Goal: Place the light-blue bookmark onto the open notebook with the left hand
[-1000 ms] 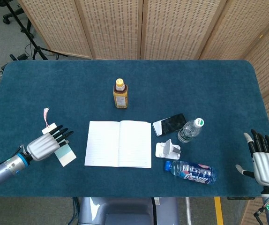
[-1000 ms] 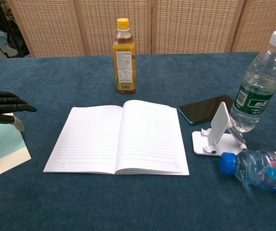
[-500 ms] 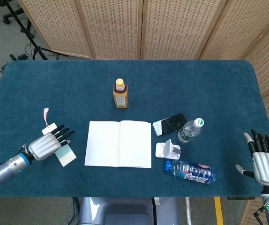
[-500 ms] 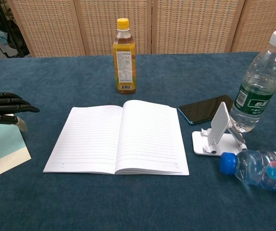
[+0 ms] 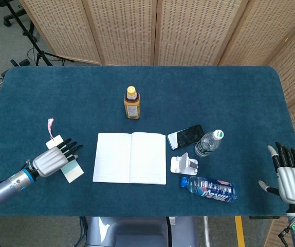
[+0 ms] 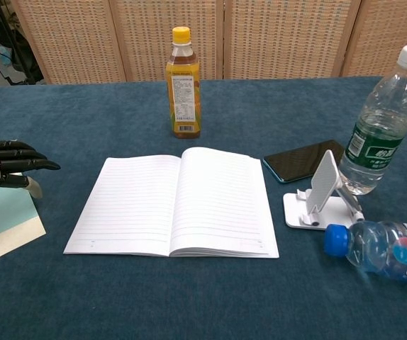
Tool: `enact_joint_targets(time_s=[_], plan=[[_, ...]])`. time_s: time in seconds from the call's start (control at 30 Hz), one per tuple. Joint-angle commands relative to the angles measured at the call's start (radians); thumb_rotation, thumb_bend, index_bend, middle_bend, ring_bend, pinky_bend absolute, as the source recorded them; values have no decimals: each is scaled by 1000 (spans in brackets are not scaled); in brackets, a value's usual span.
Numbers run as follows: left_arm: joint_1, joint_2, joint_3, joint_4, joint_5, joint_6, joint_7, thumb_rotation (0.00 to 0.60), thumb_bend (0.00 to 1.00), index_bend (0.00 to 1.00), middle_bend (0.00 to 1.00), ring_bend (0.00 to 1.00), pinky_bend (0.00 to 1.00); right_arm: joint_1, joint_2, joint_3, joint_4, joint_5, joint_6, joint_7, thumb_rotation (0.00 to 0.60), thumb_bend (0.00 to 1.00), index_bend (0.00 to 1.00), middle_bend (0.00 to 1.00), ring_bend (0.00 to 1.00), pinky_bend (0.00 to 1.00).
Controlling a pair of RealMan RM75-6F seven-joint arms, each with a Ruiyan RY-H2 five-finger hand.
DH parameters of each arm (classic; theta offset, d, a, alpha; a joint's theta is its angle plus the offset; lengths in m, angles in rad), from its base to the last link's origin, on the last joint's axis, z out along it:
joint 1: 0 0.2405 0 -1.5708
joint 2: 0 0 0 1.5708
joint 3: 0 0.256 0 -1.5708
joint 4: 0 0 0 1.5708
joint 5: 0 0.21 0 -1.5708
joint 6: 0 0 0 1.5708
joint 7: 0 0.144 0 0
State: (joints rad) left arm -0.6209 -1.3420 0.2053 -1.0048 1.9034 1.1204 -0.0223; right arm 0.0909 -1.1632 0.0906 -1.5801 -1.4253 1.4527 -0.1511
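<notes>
The light-blue bookmark (image 5: 71,170) (image 6: 9,217) lies flat on the blue tablecloth, left of the open notebook (image 5: 130,157) (image 6: 175,202). Its pink tassel (image 5: 50,125) trails toward the back. My left hand (image 5: 54,158) (image 6: 6,164) is down at the bookmark's middle, its dark fingers stretched out toward the notebook and holding nothing. A strip of cloth separates it from the notebook's left page. At the table's front right corner my right hand (image 5: 289,175) stays open, fingers pointing away from me and spread.
An orange-labelled juice bottle (image 5: 131,103) (image 6: 182,83) stands behind the notebook. To the right are a black phone (image 5: 188,135), a white phone stand (image 6: 320,195), an upright clear water bottle (image 6: 381,122) and a lying blue-capped bottle (image 5: 209,188).
My left hand has crept slightly to the right, toward the notebook, over the bookmark. The bookmark and my right hand have stayed where they were.
</notes>
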Motion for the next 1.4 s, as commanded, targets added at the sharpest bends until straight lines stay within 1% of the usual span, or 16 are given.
enact_joint_targets(time_s=[0.03,0.4,0.77,1.4], plan=[[1,-6,1,4,-4,-1,4,600,178,287,0,0,87,0,0,0,0,0,0,0,600,0,0,0,0,0],[2,-18,9,14,-17,-4,12,600,187,304,0,0,87,-1,0,0,-1,-2,3,2,600,0,0,0,0,0],[1,-23,17,13,-29,-15,18,600,209,365,0,0,87,-1,1,-2,-2,-4,3,2,600,0,0,0,0,0],[-3,-6,9,-1,-50,-1,25,600,212,395,0,0,87,-1,2,-2,-3,-5,5,3,600,0,0,0,0,0]])
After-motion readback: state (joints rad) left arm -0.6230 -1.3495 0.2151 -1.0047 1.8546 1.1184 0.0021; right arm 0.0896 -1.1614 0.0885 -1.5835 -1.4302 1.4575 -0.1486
